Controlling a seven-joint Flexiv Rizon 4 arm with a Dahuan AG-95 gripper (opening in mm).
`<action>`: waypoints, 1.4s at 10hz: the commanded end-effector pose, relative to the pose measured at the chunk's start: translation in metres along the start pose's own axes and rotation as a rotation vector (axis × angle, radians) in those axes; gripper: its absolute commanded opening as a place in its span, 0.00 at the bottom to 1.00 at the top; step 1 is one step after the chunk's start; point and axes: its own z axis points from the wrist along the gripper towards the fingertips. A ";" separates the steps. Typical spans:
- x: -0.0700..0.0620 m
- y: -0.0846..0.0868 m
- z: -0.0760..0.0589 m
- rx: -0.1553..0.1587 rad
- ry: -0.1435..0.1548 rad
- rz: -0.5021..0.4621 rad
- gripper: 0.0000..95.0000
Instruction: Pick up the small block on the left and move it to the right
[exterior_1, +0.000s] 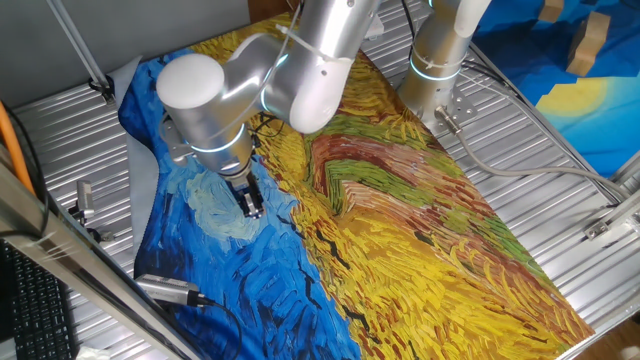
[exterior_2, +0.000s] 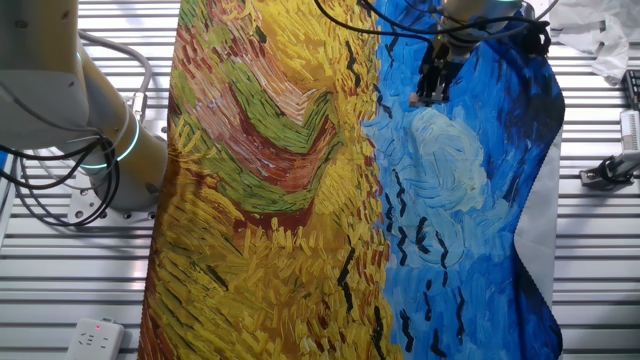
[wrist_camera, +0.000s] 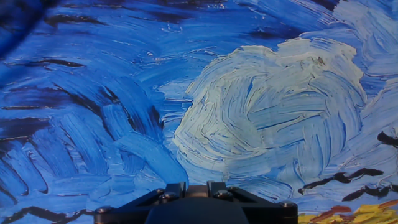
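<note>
My gripper (exterior_1: 251, 207) hangs low over the blue left part of the painted cloth (exterior_1: 400, 220), just beside the pale swirl (exterior_1: 215, 205). In the other fixed view the gripper (exterior_2: 428, 97) stands at the swirl's (exterior_2: 450, 160) far edge, with a small tan bit at its tips. In the hand view the fingers (wrist_camera: 171, 188) sit close together at the bottom edge, with a small tan-brown block (wrist_camera: 188, 190) between them. Most of the block is hidden by the fingers. No other small block shows on the cloth.
A second arm's base (exterior_1: 435, 60) stands at the cloth's far edge. Wooden blocks (exterior_1: 590, 40) lie on another blue cloth at the top right. A metal tool (exterior_1: 170, 290) lies at the cloth's near-left edge. A clamp (exterior_2: 605, 170) sits on the slatted table.
</note>
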 end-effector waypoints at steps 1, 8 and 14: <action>0.000 0.000 0.001 0.000 -0.001 0.001 0.00; -0.003 -0.001 0.024 0.002 -0.007 -0.004 0.00; -0.004 0.000 0.039 0.006 -0.019 -0.006 0.00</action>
